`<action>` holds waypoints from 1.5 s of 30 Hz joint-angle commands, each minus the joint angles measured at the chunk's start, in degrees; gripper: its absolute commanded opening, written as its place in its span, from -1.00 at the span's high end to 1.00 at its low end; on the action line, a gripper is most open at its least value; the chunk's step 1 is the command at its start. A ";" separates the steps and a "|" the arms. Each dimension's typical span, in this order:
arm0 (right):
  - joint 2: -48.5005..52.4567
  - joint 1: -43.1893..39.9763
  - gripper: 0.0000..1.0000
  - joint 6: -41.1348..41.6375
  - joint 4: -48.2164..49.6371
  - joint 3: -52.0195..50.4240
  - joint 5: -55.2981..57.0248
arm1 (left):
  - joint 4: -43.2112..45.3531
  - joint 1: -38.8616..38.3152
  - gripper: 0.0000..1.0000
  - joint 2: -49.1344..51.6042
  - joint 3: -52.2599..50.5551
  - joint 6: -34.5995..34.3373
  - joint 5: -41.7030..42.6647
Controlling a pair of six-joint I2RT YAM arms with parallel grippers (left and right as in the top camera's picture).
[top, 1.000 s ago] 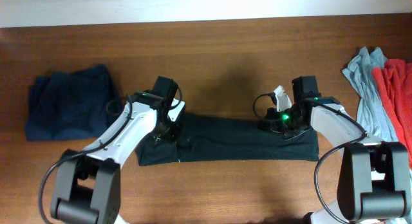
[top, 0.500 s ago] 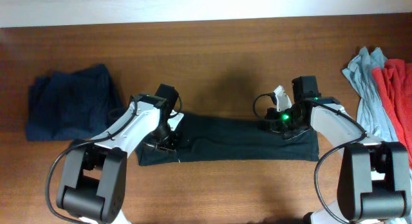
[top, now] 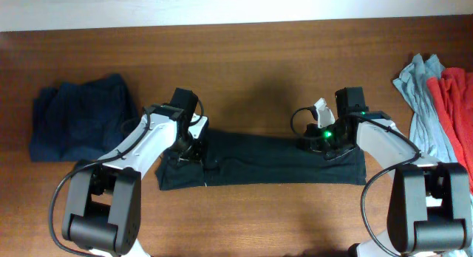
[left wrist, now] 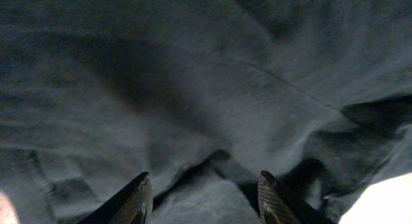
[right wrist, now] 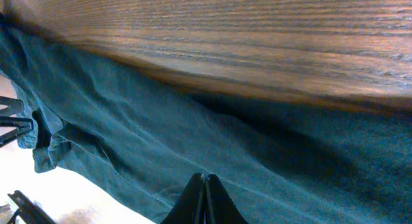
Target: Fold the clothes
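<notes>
Brown wood makes up the table (top: 259, 72). A black cloth T-shirt (top: 281, 165) lies on it as a long flat strip, in the middle and near the front edge. The white left arm (top: 148, 142) reaches to the left end of the strip. The left jaws point down at the cloth and stand partly apart. A soft bump of black cloth lies between the two tips, but they do not squeeze it. The white right arm (top: 377, 135) reaches to the right end of the strip. The right jaws are closed tight, tips together, right on the cloth. I cannot tell if any cloth is pinched between them. A navy cloth garment (top: 77, 124) lies near the left edge, well apart from the shirt. A grey-blue cloth garment (top: 421, 102) and a red cloth garment (top: 454, 109) lie touching at the right edge.
</notes>
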 commanded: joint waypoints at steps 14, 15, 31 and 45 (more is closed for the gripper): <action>0.44 0.33 0.88 0.20 -0.09 0.02 0.55 | 0.11 -0.85 0.13 2.25 0.17 0.09 0.48; 0.44 0.33 0.88 0.20 -0.11 0.02 0.55 | 0.07 -1.09 0.19 2.47 0.17 0.09 0.63; 0.44 0.33 0.88 0.20 -0.07 0.02 0.52 | -11.85 1.03 0.99 -0.24 5.05 0.07 -2.27; 0.44 0.31 0.88 0.20 -0.04 0.02 0.55 | -19.67 4.92 0.72 -2.08 6.45 0.28 -4.39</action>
